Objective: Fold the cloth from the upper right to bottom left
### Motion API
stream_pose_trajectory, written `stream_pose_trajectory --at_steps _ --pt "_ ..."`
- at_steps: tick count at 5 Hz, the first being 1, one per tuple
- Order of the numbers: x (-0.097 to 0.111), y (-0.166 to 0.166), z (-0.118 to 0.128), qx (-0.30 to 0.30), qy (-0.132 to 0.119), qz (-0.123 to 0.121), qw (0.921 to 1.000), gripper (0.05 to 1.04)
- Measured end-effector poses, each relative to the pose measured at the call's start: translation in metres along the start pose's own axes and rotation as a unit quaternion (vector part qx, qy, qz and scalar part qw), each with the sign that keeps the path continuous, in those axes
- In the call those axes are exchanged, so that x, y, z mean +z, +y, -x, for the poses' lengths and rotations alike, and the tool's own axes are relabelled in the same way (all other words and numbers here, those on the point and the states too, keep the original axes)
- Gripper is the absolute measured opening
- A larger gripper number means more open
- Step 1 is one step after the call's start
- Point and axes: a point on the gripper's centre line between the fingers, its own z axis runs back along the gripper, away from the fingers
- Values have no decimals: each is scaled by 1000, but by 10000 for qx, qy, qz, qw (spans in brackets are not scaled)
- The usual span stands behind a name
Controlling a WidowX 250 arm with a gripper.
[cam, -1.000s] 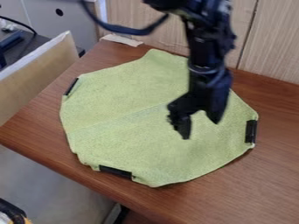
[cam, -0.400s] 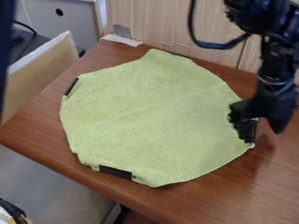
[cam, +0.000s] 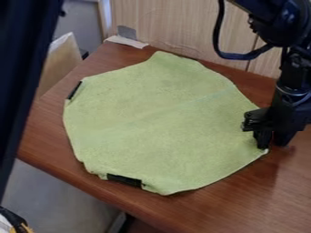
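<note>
The gripper (cam: 271, 142) is low at the right edge of the green cloth (cam: 155, 118), with its fingers drawn close together and shut on that edge. It hides the part of the rim between them. Roughly round and unfolded, the cloth lies flat on the brown table, with a faint crease running across it. Dark strips show along its rim, one at the lower left (cam: 124, 180) and another at the upper left (cam: 74, 90).
The brown table (cam: 285, 195) reaches up to a wooden panel (cam: 176, 27) behind. A piece of pale tape (cam: 126, 41) is at its back left corner. A dark upright shape (cam: 27, 68) crosses the left side of the view.
My gripper has travelled from above the middle of the cloth to its right edge, come down and closed. The cloth has stayed in about the same place, and the dark shape at the left has come further into view.
</note>
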Motion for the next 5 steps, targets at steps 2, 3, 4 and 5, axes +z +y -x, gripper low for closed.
stream_pose_trajectory --at_steps 2,3,4,5 --pt "-3 -11 2 85 5 116 9999 90" --pt "-3 -15 2 70 -20 163 9998 63" --pt "-1 -18 2 75 -85 177 9998 59" --pt "3 -29 11 211 -221 258 9992 59"
